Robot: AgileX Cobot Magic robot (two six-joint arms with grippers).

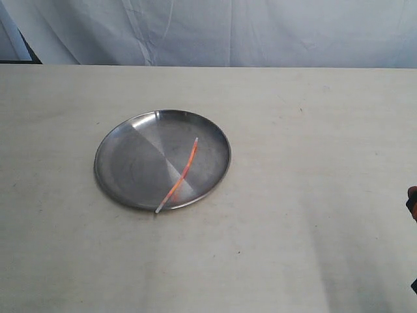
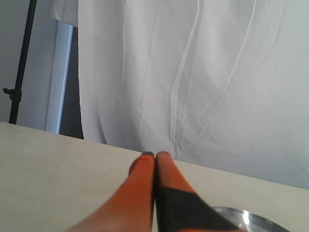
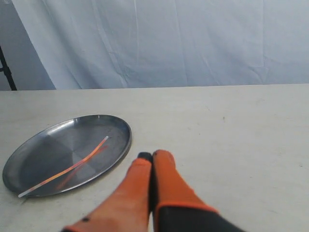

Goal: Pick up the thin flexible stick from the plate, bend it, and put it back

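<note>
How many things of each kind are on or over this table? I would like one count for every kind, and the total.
Metal plate: 1
Thin pink-orange stick: 1
Robot hands, both shut: 2 (left hand, right hand)
Total: 4

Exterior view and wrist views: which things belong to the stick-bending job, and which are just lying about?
For the job: stick, plate, left hand, right hand; both hands are shut and empty.
Just there: table, white curtain, black stand.
</note>
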